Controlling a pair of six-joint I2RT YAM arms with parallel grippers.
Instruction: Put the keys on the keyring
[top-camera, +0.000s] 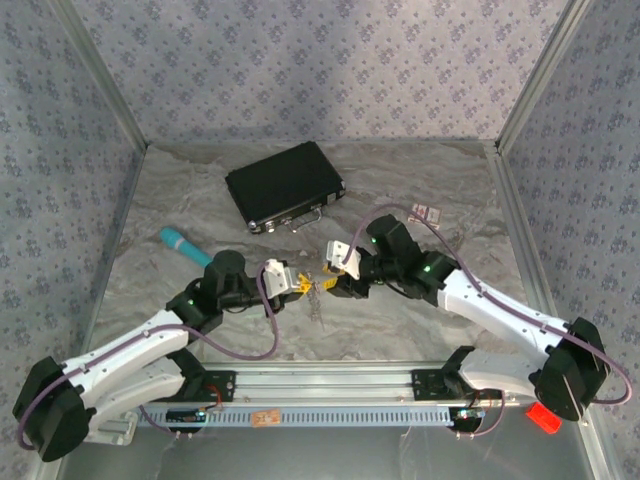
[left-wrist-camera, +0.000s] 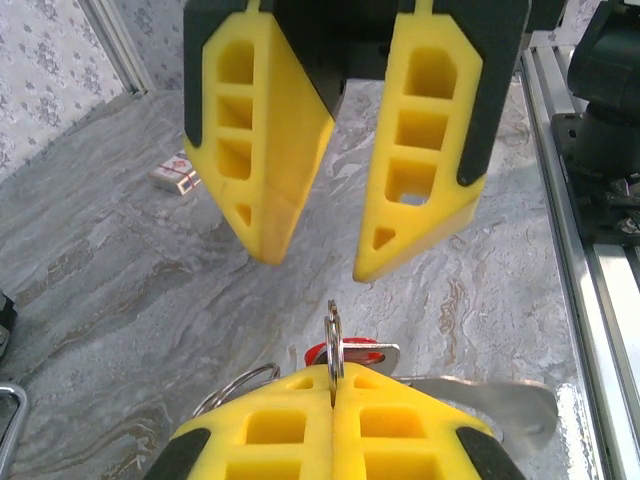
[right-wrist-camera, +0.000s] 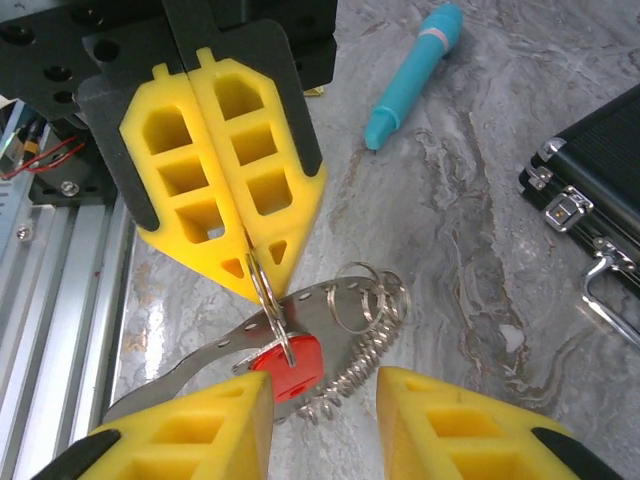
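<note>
Arms angled inward, left tool (left-wrist-camera: 333, 375) pinched shut, right tool (right-wrist-camera: 322, 385) spread apart.

A grey, marble-veined worktop (top-camera: 170, 200) is spreading across the enclosure, and its covering is wrinkling slightly near the far edge. Three walls are closing it in: the back wall (top-camera: 320, 70), the left wall (top-camera: 45, 150) and the right wall (top-camera: 595, 150), all wearing the same pale lilac-grey paper with a small floral repeat. Two slanting metal posts (top-camera: 100, 70) are marking the far corners. A silvery slotted rail (top-camera: 320, 380) is running along the near edge. Soft, even light is falling, leaving only faint shadows.
</note>
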